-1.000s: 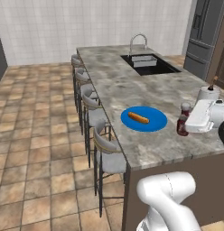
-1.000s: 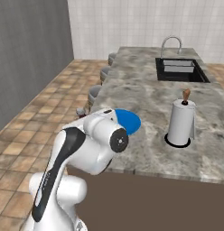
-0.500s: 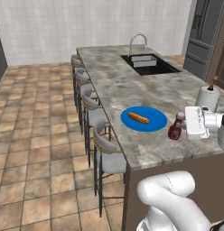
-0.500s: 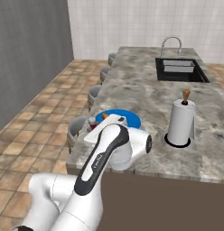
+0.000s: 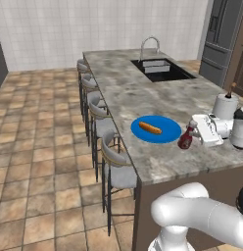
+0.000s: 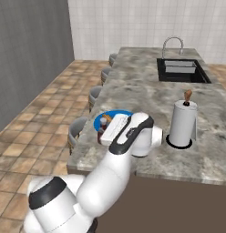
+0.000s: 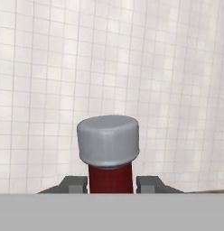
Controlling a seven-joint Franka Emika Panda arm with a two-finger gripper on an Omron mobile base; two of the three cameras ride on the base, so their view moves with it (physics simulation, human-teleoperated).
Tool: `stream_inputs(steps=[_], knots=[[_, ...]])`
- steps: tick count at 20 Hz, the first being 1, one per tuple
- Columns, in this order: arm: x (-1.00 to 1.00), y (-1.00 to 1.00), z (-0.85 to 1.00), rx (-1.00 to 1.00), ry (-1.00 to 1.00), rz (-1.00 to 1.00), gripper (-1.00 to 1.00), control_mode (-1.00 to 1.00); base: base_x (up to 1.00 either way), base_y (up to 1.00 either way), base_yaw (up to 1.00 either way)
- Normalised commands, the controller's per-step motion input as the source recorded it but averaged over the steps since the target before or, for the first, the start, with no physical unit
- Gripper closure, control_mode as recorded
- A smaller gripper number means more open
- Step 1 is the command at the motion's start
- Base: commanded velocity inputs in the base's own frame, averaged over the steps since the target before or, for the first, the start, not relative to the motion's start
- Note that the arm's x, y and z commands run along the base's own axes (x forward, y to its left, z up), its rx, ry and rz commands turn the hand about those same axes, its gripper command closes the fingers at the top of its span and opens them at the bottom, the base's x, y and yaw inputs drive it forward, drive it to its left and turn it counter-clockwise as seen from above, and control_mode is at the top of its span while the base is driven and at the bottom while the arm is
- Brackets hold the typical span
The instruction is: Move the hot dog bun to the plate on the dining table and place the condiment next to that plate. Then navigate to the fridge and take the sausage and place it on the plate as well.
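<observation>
Dark red plastic sits nearest the hand camera: the ketchup bottle (image 7: 109, 176) stands with its pale grey cap (image 7: 108, 140) up, its neck pinched between the two dark fingertips (image 7: 77, 184), so the gripper (image 7: 110, 185) is closed on the bottle. From the left base view the gripper (image 5: 193, 133) reaches in from the right side and holds the ketchup bottle (image 5: 186, 138) low over the grey-brown marbled desk (image 5: 143, 93), tilted a little, just beside the right edge of the blue plate (image 5: 156, 129). Whether the bottle's base touches the stone I cannot tell. From the right base view the white arm covers most of the plate (image 6: 110, 114), and the bottle (image 6: 103, 125) peeks out by the hand at the plate's near rim.

On the plate lies the hot dog bun (image 5: 150, 128), orange-tan, roughly at the middle, slanted across it.

Just behind the arm stands a paper towel roll (image 5: 225, 106) on its holder, upright, near the middle of the desk's width; the right base view shows it (image 6: 182, 123) well apart from the plate.

Along the desk's left side runs a row of grey stools (image 5: 101, 122), tucked under the edge over the brown tiled floor (image 5: 35, 147).

Farther along the top is a black sink (image 5: 162, 69) with a curved faucet (image 5: 150, 45). Beyond it, in the far right corner, stands the grey steel fridge (image 5: 222, 39), doors shut, against the white tiled wall (image 5: 94, 24).
</observation>
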Motion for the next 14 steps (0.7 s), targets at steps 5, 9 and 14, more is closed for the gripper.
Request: stream_inputs(steps=[5, 9, 14], knots=[[0.01, 0.02, -0.37, -0.10, 0.00, 0.00, 1.00, -1.00, 0.00, 0.00, 0.00], [0.02, 0.13, -0.28, -0.11, 0.00, 0.00, 1.00, -1.00, 0.00, 0.00, 0.00], [0.10, 0.19, -0.25, -0.07, 0.00, 0.00, 1.00, -1.00, 0.00, 0.00, 0.00]])
